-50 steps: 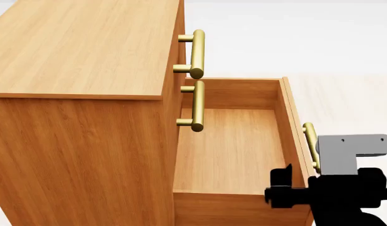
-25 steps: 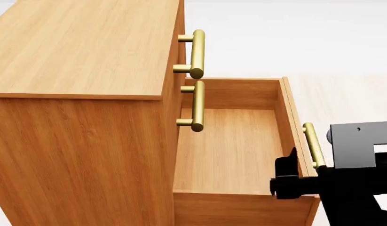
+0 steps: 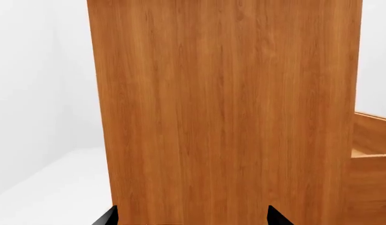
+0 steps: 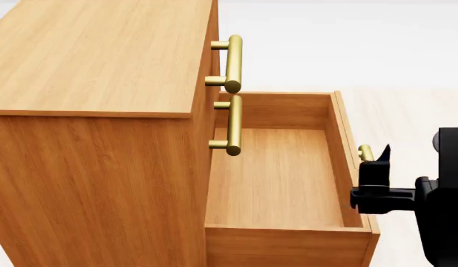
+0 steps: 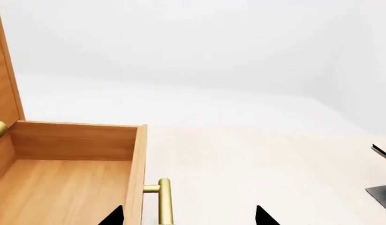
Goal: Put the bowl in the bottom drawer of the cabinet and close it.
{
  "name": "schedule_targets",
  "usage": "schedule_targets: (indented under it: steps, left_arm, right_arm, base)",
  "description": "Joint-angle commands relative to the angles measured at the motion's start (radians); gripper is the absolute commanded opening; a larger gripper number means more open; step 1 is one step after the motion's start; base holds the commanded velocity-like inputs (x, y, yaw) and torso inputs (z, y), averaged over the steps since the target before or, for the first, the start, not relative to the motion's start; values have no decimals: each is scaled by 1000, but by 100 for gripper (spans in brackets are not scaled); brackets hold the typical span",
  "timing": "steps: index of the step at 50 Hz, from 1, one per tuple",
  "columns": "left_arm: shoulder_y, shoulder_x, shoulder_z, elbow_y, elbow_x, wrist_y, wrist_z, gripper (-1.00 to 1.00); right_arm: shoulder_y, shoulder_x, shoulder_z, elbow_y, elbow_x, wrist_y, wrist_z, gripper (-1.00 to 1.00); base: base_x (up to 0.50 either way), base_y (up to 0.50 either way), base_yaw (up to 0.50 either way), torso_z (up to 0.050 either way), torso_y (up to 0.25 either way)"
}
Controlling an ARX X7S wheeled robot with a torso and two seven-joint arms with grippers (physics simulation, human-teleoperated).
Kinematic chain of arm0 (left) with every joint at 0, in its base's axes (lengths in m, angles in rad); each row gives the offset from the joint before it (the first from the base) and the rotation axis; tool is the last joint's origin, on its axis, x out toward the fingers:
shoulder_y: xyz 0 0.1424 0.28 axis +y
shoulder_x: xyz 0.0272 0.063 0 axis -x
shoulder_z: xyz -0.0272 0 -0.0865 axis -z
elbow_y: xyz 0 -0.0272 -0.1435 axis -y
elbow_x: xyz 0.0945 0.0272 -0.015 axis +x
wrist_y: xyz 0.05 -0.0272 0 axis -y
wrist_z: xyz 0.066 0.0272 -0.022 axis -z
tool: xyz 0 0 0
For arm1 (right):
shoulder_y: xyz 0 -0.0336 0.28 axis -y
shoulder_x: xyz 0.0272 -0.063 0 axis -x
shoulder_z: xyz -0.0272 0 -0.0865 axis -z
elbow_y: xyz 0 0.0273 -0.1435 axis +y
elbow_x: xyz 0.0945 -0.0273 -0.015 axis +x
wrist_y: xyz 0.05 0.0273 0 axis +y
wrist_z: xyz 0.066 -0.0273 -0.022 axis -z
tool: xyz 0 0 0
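Right gripper [image 5: 187, 216] jaws spread, empty, over bottom drawer [image 4: 277, 178] handle [image 5: 163, 201]

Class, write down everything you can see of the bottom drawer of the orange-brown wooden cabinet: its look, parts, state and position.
The bottom drawer is an orange-brown wood-grain box, pulled well out from the cabinet and empty inside; no bowl is visible. It has a flat floor, thin side walls and a front panel carrying a brass bar handle on short posts. It sits level below two closed drawers. The black right gripper hovers at the handle; contact cannot be confirmed.
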Motion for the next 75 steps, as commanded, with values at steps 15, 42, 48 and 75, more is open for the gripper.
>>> schedule_targets:
  steps: [15, 42, 48, 75]
  left_arm:
    - [-26, 10, 10, -73, 2, 59, 3, 100]
    - [-11, -2, 15, -47, 0, 54, -8, 100]
    - [-17, -3, 16, -56, -7, 57, -7, 100]
    - [-20, -8, 22, -49, -6, 46, -17, 100]
  right_arm:
    - [-30, -10, 127, -19, -54, -1, 125, 100]
    - [-72, -11, 252, -5, -91, -26, 198, 100]
    - [-79, -9, 271, 12, -95, -34, 202, 100]
    - [-90, -22, 330, 47, -138, -51, 276, 100]
  base:
    - [0, 0, 0, 0, 0]
    - [0, 0, 0, 0, 0]
    - [0, 0, 0, 0, 0]
    - [0, 0, 0, 0, 0]
